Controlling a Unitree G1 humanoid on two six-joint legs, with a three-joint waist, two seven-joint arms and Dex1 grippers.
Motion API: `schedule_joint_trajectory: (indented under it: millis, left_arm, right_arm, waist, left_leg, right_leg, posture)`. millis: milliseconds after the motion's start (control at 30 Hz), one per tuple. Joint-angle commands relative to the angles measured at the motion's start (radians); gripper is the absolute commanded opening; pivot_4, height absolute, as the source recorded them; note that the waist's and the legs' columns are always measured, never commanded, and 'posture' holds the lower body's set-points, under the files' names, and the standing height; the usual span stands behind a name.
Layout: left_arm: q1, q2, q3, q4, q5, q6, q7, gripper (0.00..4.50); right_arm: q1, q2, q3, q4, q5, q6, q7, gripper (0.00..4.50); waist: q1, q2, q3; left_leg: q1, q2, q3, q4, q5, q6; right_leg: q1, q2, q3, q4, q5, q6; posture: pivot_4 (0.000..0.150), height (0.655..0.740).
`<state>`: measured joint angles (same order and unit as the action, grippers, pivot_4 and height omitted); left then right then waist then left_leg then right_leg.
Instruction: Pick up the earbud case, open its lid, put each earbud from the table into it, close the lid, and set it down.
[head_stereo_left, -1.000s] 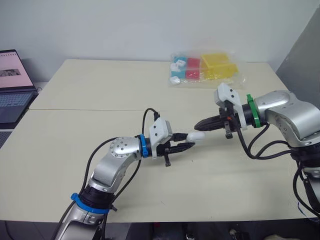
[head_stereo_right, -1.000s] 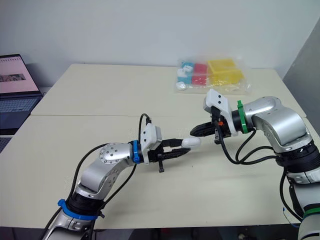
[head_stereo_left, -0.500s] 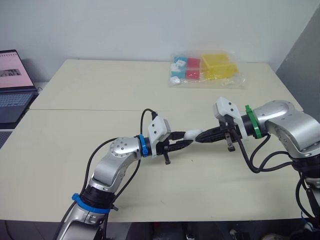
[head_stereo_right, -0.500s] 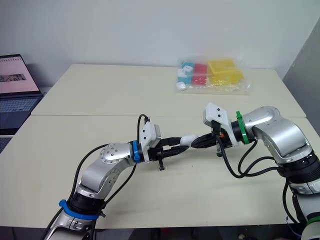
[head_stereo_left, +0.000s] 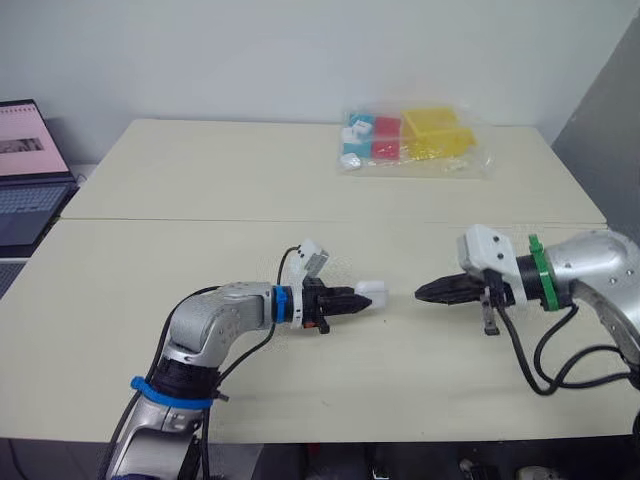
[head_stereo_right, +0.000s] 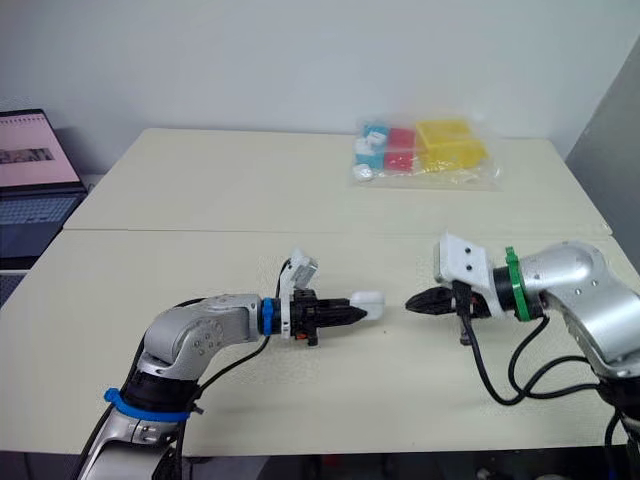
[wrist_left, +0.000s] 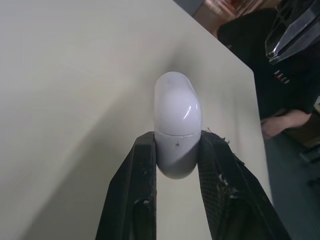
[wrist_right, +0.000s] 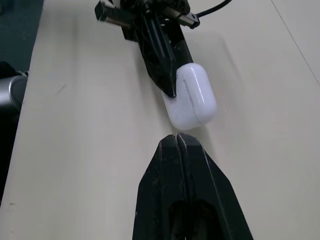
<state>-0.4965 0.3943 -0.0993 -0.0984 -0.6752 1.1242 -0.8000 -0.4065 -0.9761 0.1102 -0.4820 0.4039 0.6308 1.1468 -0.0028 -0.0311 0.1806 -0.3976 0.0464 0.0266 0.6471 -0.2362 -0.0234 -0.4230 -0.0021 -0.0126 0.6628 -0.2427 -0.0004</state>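
The white earbud case (head_stereo_left: 372, 292) has its lid down, and the seam shows in the right wrist view (wrist_right: 192, 97). My left gripper (head_stereo_left: 355, 297) is shut on its lower half, one black finger on each side (wrist_left: 176, 150). It holds the case low over the middle of the table (head_stereo_left: 200, 180); whether the case touches the surface I cannot tell. My right gripper (head_stereo_left: 425, 292) is shut with nothing in it. It points at the case from the right, with a short gap between its tip (wrist_right: 175, 142) and the case.
A clear plastic bag (head_stereo_left: 410, 140) with blue, red and yellow boxes lies at the back right of the table. An open laptop (head_stereo_left: 25, 170) stands off the table's left side. A seam (head_stereo_left: 180, 220) runs across the tabletop behind both arms.
My right gripper, which touched the case half a second ago, has drawn back to the right. My left arm has dropped lower and turned its wrist, still holding the case.
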Motion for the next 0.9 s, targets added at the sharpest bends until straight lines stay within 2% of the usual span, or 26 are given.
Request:
schedule_joint_trajectory:
  millis: [33,300,367,600,700,833,900]
  left_arm:
    - [-0.016,0.012,0.028,0.030,-0.029,0.085,0.022,0.78]
    - [-0.034,0.009,0.052,0.081,-0.040,0.151,0.048,0.78]
    - [-0.030,0.024,0.048,0.079,-0.037,0.151,0.044,1.50]
    - [-0.010,0.069,0.068,0.059,-0.044,0.163,0.042,3.58]
    - [0.040,0.169,0.076,-0.013,-0.048,0.153,0.001,4.47]
    - [0.111,0.294,0.085,-0.093,-0.041,0.090,-0.057,4.47]
    - [0.208,0.436,0.088,-0.162,0.051,-0.121,-0.171,4.47]
  right_arm:
    - [0.063,0.003,-0.044,-0.065,-0.033,-0.040,-0.068,0.00]
    - [0.083,0.008,-0.049,-0.055,-0.035,-0.078,-0.089,0.00]
    - [0.084,0.004,-0.050,-0.043,-0.038,-0.090,-0.085,0.00]
    - [0.078,-0.002,-0.046,-0.028,-0.042,-0.111,-0.078,0.00]
    - [0.070,-0.009,-0.049,-0.027,-0.042,-0.120,-0.066,0.00]
    - [0.066,-0.017,-0.061,-0.026,-0.036,-0.112,-0.068,0.00]
    - [0.074,-0.060,-0.086,-0.037,-0.022,-0.091,-0.041,0.00]
  waist:
    - [-0.004,0.000,0.000]
    - [-0.004,0.000,0.000]
    - [-0.004,0.000,0.000]
    - [-0.004,0.000,0.000]
    - [-0.009,0.000,0.000]
    - [-0.015,0.000,0.000]
    - [-0.020,-0.001,0.000]
  left_leg:
    - [0.000,0.000,0.000,0.000,0.000,0.000]
    - [0.001,0.000,0.000,0.000,0.000,0.000]
    - [0.001,0.000,0.001,0.000,0.000,0.000]
    - [0.001,0.000,0.001,0.000,0.000,0.000]
    - [0.001,0.000,0.001,0.000,0.000,0.000]
    - [0.003,0.001,0.000,-0.002,0.000,0.000]
    - [0.003,0.001,0.000,-0.001,0.000,0.000]
  right_leg:
    - [0.000,0.000,0.000,0.000,0.000,0.000]
    - [0.001,0.000,0.001,0.000,0.000,0.000]
    - [0.001,0.000,0.001,0.000,0.000,0.000]
    - [0.001,0.000,0.001,0.000,0.000,0.000]
    - [0.001,0.000,0.001,0.000,0.000,0.000]
    - [0.001,0.000,0.002,0.001,-0.001,-0.001]
    - [0.001,0.000,0.001,0.001,-0.001,-0.001]
  posture:
    - [0.150,0.7387]
    - [0.150,0.7387]
    - [0.150,0.7387]
    - [0.150,0.7387]
    - [0.150,0.7387]
    - [0.150,0.7387]
    - [0.150,0.7387]
